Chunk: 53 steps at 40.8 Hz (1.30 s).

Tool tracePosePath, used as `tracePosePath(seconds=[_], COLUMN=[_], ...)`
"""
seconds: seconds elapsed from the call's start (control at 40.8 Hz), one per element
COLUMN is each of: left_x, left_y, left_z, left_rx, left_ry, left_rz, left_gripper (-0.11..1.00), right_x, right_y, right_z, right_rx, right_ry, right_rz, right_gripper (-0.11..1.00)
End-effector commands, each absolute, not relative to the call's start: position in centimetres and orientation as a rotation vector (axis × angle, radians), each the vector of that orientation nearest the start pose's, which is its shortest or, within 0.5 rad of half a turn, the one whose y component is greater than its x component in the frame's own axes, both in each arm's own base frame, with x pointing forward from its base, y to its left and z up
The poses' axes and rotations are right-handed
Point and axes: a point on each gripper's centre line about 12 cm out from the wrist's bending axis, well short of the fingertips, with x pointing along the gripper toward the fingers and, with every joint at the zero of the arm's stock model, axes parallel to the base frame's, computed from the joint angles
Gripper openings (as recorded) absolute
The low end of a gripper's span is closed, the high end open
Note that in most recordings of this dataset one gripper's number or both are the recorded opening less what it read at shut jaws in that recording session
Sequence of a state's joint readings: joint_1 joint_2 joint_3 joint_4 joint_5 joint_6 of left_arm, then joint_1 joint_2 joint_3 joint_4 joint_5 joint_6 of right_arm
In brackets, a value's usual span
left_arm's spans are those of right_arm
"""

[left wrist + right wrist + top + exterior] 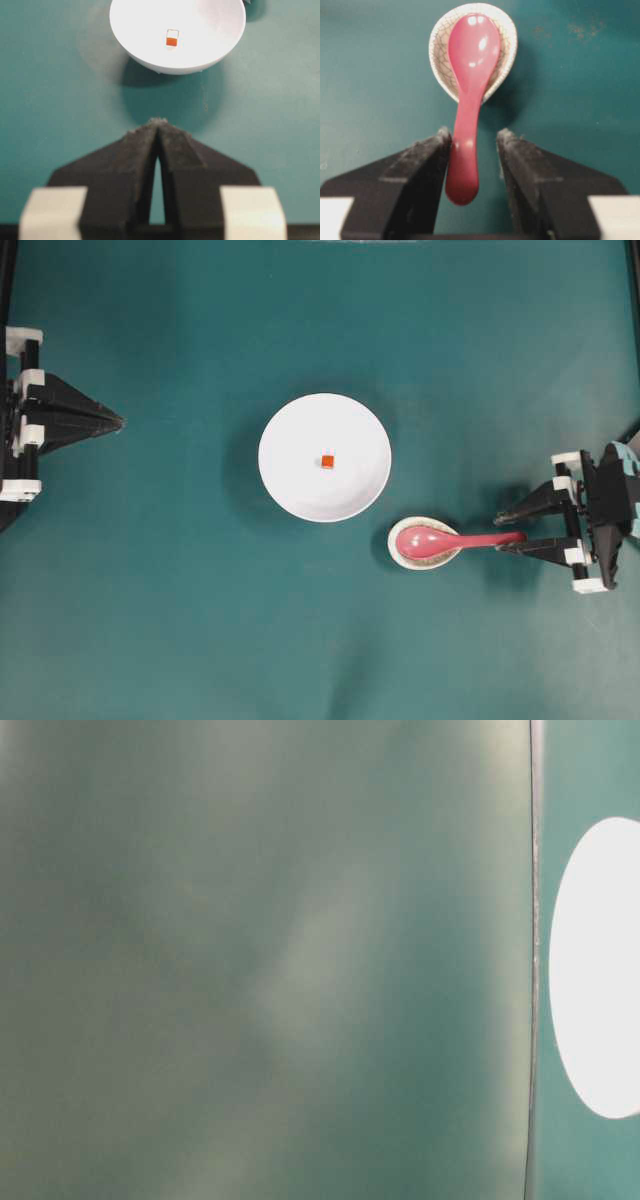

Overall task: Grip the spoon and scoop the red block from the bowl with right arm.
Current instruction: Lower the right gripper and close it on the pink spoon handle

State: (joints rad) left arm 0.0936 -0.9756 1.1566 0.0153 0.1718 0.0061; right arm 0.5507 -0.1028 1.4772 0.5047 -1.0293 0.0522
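The pink-red spoon (450,539) (470,90) lies with its scoop in a small speckled cream dish (422,556) (506,35), handle pointing right. My right gripper (507,532) (474,135) stands open around the handle's end; the handle lies against the left finger, with a gap to the right finger. The white bowl (300,490) (210,55) sits mid-table with the tiny red block (327,461) (171,39) at its centre. My left gripper (118,422) (159,121) rests shut at the far left, empty, pointing at the bowl.
The table is a flat teal mat (200,620). The table-level view is mostly a blurred green surface with part of the bowl (600,970) at its right edge.
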Motion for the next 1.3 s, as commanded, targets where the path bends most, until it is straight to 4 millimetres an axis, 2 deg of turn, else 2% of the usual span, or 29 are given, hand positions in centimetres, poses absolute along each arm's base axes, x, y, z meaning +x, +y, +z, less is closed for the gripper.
tracePosePath(seconds=[0.0,0.76,1.275], left_x=[19.3,19.3,19.3], left_y=[1.9,1.9,1.9], left_z=[25.7,25.8,25.8], left_rx=[0.010,0.008,0.007], left_ry=[0.335,0.334,0.335], left_rz=[0.096,0.096,0.095], left_gripper=[0.00,0.00,0.00], right_x=[18.5,19.2,19.0], right_y=[5.7,6.6,6.4], right_z=[9.8,8.7,8.6], right_rx=[0.135,0.076,0.071], right_ry=[0.353,0.338,0.343], right_rz=[0.070,0.084,0.083], right_gripper=[0.50,0.49,0.36])
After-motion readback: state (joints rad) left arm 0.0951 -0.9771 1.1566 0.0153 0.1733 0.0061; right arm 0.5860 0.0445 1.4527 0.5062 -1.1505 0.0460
